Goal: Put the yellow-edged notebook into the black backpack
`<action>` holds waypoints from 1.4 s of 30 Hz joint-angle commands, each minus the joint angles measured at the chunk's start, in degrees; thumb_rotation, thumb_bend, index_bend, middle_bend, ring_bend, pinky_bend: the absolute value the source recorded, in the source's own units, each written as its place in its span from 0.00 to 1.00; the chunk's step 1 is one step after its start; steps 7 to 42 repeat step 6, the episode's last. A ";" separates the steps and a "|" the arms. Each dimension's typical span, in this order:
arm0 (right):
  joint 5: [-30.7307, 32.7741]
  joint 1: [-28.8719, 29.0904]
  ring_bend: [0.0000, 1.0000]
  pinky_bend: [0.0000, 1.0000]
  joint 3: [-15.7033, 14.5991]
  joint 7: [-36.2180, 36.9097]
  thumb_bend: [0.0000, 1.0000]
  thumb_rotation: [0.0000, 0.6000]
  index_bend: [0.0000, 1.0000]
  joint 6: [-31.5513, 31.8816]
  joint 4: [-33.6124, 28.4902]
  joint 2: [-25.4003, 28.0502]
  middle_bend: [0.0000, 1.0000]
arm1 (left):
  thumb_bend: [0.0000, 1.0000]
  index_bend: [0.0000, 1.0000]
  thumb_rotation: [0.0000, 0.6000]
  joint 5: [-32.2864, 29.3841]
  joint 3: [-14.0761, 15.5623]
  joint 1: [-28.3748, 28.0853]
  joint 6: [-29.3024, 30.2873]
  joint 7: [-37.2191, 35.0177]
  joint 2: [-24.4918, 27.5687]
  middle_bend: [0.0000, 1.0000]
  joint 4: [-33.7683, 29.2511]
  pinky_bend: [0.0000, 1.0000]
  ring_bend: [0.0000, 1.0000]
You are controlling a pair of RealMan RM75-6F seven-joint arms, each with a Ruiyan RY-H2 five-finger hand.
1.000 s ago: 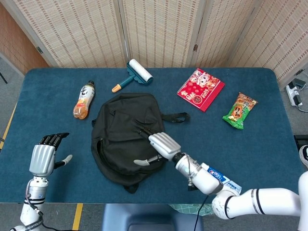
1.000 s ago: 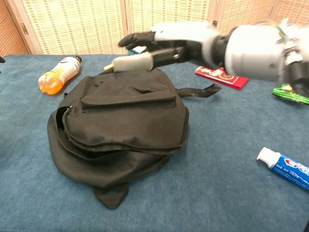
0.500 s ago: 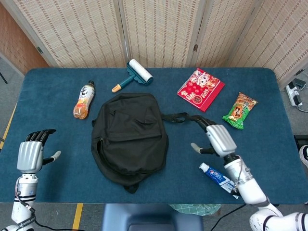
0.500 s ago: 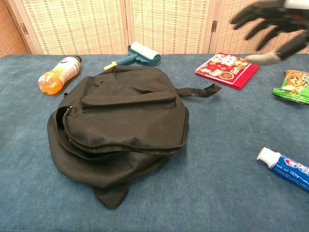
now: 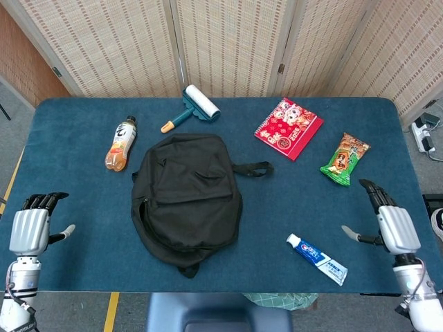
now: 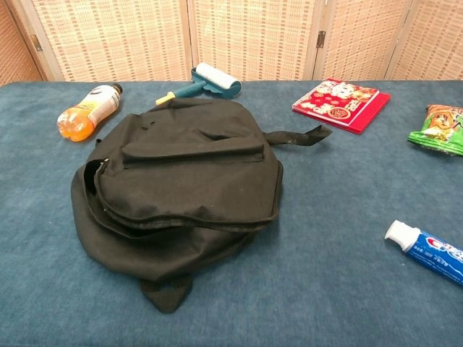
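The black backpack [image 5: 185, 197] lies flat in the middle of the blue table, its opening slack along the near left side [image 6: 181, 181]. The red notebook with a yellow edge [image 5: 288, 128] lies closed at the back right, apart from the bag [image 6: 340, 105]. My left hand [image 5: 29, 232] hovers at the front left edge, fingers partly bent and holding nothing. At the front right edge is my right hand [image 5: 394, 227], fingers spread and empty. Neither hand shows in the chest view.
An orange drink bottle [image 5: 120, 144] lies left of the bag and a lint roller [image 5: 194, 106] behind it. A green snack bag [image 5: 345, 159] sits at the right. A toothpaste tube [image 5: 317, 258] lies near the front, left of my right hand.
My right hand has swung from over the backpack across to the front right edge of the table. My left hand has drawn back toward the front left edge. Nothing on the table moved.
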 commanded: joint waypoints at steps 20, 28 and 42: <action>-4.06 -6.24 0.10 0.20 -1.44 5.05 0.24 0.74 0.00 4.55 7.03 -3.25 0.10 | 0.00 0.32 1.00 0.68 3.24 3.04 0.51 2.75 3.00 0.36 -6.21 0.24 0.31; -4.06 -6.24 0.10 0.20 -1.44 5.05 0.24 0.74 0.00 4.55 7.03 -3.25 0.10 | 0.00 0.32 1.00 0.68 3.24 3.04 0.51 2.75 3.00 0.36 -6.21 0.24 0.31; -4.06 -6.24 0.10 0.20 -1.44 5.05 0.24 0.74 0.00 4.55 7.03 -3.25 0.10 | 0.00 0.32 1.00 0.68 3.24 3.04 0.51 2.75 3.00 0.36 -6.21 0.24 0.31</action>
